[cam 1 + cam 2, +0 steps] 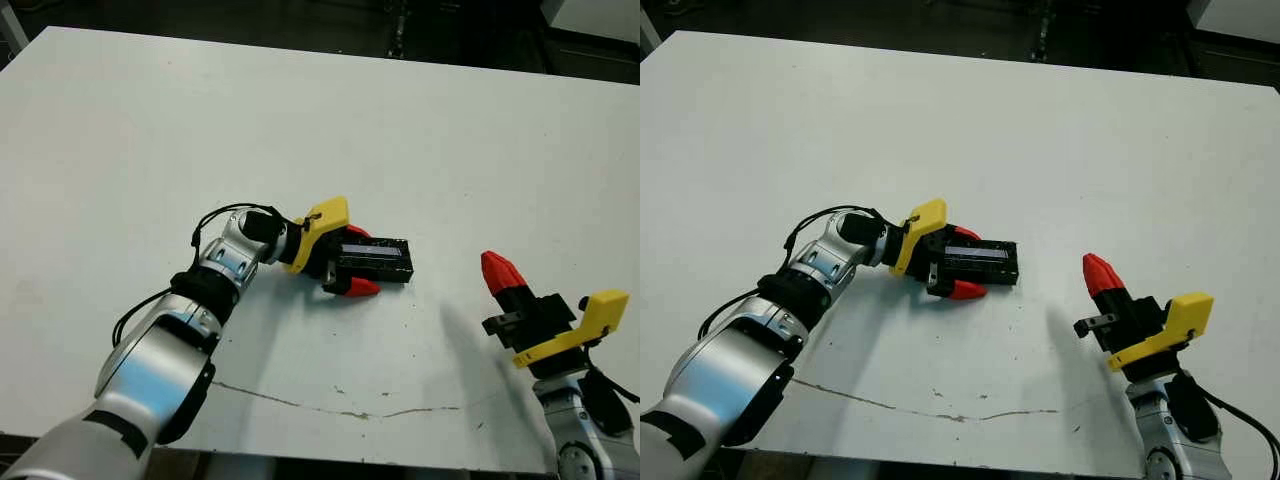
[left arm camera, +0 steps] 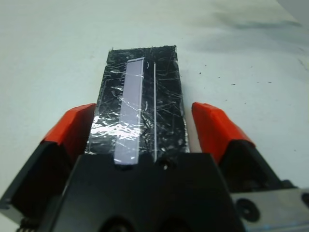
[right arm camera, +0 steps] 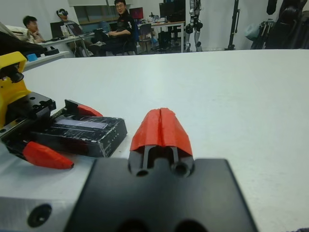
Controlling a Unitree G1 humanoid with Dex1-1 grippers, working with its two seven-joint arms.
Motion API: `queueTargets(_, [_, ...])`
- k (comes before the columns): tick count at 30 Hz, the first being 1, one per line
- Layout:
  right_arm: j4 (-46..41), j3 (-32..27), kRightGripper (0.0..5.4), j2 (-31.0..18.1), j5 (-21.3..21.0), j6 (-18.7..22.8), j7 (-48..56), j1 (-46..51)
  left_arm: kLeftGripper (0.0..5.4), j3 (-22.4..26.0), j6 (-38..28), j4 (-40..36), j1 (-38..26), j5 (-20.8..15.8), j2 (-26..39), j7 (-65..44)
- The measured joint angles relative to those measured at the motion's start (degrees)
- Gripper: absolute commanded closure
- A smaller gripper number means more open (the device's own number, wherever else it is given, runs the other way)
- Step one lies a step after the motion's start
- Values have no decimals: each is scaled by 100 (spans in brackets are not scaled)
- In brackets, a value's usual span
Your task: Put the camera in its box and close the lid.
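The lid (image 1: 375,258), a black slab with a crinkly, shiny top and a pale strip along it, lies flat at the middle of the table. It covers the box, of which only a dark side (image 3: 104,142) shows. The camera is out of view. My left gripper (image 1: 360,260) is open and straddles the lid's near end. One red fingertip (image 2: 77,121) lies against its edge, and the other (image 2: 212,118) stands a small gap away. My right gripper (image 1: 497,268) hovers to the right of the box, shut on nothing.
The white table (image 1: 300,120) has a thin crack line (image 1: 330,408) near its front edge. Beyond the far edge, people (image 3: 120,19) sit at desks in the right wrist view.
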Motion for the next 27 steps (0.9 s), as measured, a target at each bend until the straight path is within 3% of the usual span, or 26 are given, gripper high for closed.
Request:
queueTargets(18, [10,-2,540,-1,-3,0,17,1,1,14,-179,-140,106,-12,31,57])
queueTargets(27, [-4,-2,540,-3,-8,1,-23,17,1,97,177,-1076,558,-88,409,63])
